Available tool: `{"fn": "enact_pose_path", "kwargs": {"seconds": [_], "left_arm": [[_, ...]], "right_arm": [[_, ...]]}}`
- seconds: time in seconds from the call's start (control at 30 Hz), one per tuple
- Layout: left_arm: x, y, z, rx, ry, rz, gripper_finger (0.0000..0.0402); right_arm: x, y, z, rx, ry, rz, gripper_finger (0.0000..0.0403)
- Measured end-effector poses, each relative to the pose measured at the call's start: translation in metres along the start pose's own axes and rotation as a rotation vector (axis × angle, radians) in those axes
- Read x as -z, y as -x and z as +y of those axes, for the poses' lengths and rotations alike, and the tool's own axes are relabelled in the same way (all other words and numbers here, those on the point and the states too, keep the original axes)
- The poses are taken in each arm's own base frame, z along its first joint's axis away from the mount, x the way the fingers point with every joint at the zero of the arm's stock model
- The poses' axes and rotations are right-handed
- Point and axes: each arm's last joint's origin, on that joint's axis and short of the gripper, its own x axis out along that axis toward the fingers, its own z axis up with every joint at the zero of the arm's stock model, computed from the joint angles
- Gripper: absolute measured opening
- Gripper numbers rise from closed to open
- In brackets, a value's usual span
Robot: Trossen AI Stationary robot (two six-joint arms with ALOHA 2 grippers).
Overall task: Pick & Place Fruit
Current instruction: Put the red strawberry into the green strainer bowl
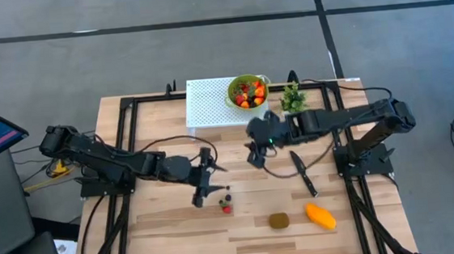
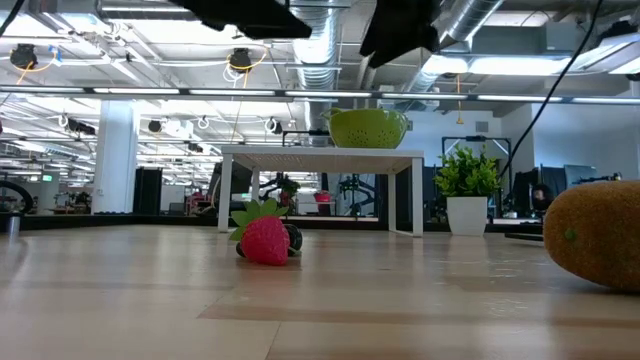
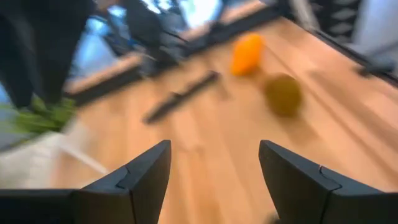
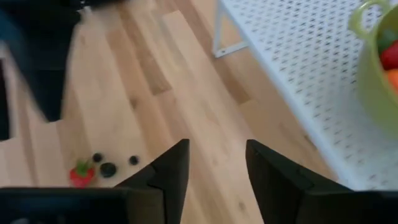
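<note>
A red strawberry [image 1: 227,210] and small dark berries [image 1: 225,199] lie on the wooden table at its middle. Nearer the front right lie a brown kiwi [image 1: 279,220] and an orange mango [image 1: 321,216]. A green bowl [image 1: 247,91] filled with red and orange fruit stands on a white perforated stand [image 1: 209,104] at the far edge. My left gripper [image 1: 201,195] hangs open just left of the strawberry, with nothing between its fingers [image 3: 214,162]. My right gripper [image 1: 254,156] hovers open above the table in front of the stand, also with nothing in it [image 4: 217,155].
A slim black knife [image 1: 304,174] lies right of centre, between my right arm and the mango. A small green potted plant [image 1: 293,99] stands right of the bowl. Black frame rails run along the table's left and right sides. Bare wood lies along the front left.
</note>
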Motion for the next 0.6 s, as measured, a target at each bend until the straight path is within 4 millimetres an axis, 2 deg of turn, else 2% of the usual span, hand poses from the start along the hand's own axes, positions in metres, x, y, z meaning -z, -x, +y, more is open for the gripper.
{"fn": "enact_pose_path", "kwargs": {"seconds": [0.13,0.27,0.4,0.6], "left_arm": [[0.008,0.001,-0.006,0.142,0.003,0.057,0.0237],[0.01,0.0,-0.017,0.237,-0.01,0.074,0.0237],[0.017,-0.01,-0.038,0.311,-0.033,0.117,0.0237],[0.049,-0.038,-0.069,0.387,-0.081,0.272,0.0237]], "right_arm": [[0.012,0.011,0.026,-0.006,0.005,-0.019,0.0138],[0.02,0.019,0.042,0.013,0.027,-0.056,0.0127],[0.023,0.023,0.048,0.033,0.036,-0.08,0.0123],[0.022,0.022,0.046,0.05,0.027,-0.086,0.0125]]}}
